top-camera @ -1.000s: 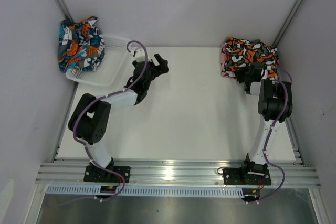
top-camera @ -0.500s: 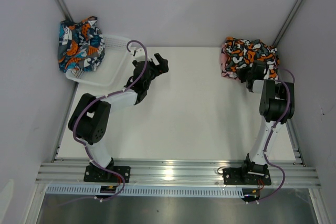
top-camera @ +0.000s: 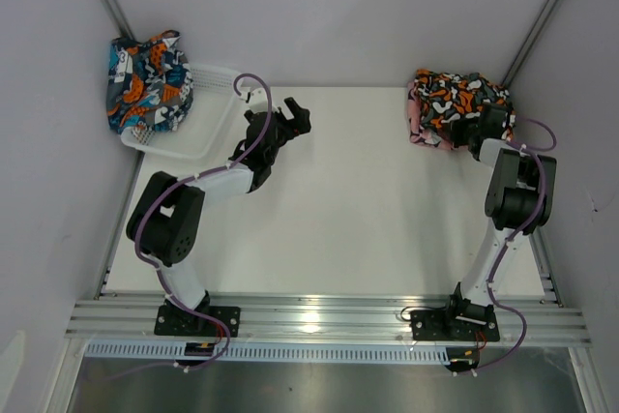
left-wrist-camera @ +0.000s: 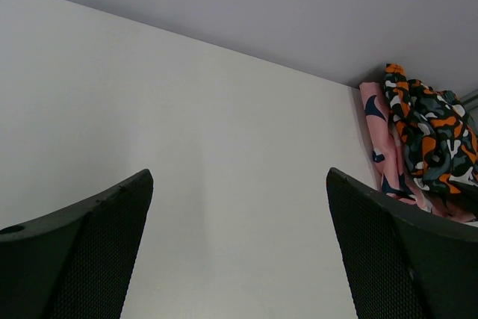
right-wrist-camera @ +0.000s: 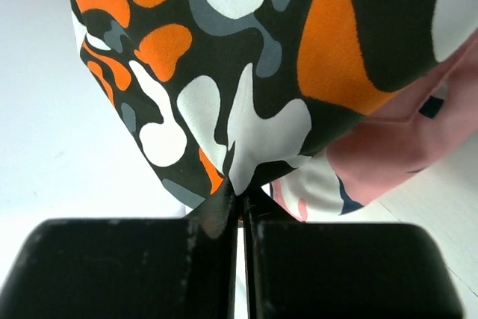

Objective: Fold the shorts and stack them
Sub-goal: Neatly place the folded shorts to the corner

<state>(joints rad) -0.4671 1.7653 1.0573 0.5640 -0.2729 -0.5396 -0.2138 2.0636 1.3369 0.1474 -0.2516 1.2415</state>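
Left gripper [top-camera: 297, 115]: I see it hanging over the far-left part of the table [top-camera: 358, 210], a little in from the far edge, jaws spread wide with nothing between them. In its wrist view both fingers [left-wrist-camera: 97, 244] frame bare tabletop.

Right gripper [top-camera: 476, 128]: I have it at the table's far right corner, against the near side of the pile there. Its wrist view shows the jaws pressed together, with a small fold of the black shorts [right-wrist-camera: 246, 72] pinched in the seam between them.

Black shorts: bunched on top of the pile in the table's far right corner, orange, white and grey blotches facing up. The nipped edge is the one nearest the right arm.

Pink shorts [top-camera: 416, 123]: under the black pair in the same corner. From above I see only a pink strip along the pile's left and near sides. In the right wrist view the pink cloth [right-wrist-camera: 381, 155] shows below and right of the black fold, touching it.

Teal shorts [top-camera: 145, 84]: crumpled in a heap at the table's far left corner, on the far end of the basket [top-camera: 203, 123] and spilling past the table's edge toward the wall.

Basket: white mesh, set at an angle on the table's far left corner, just left of the left gripper. They do not touch.
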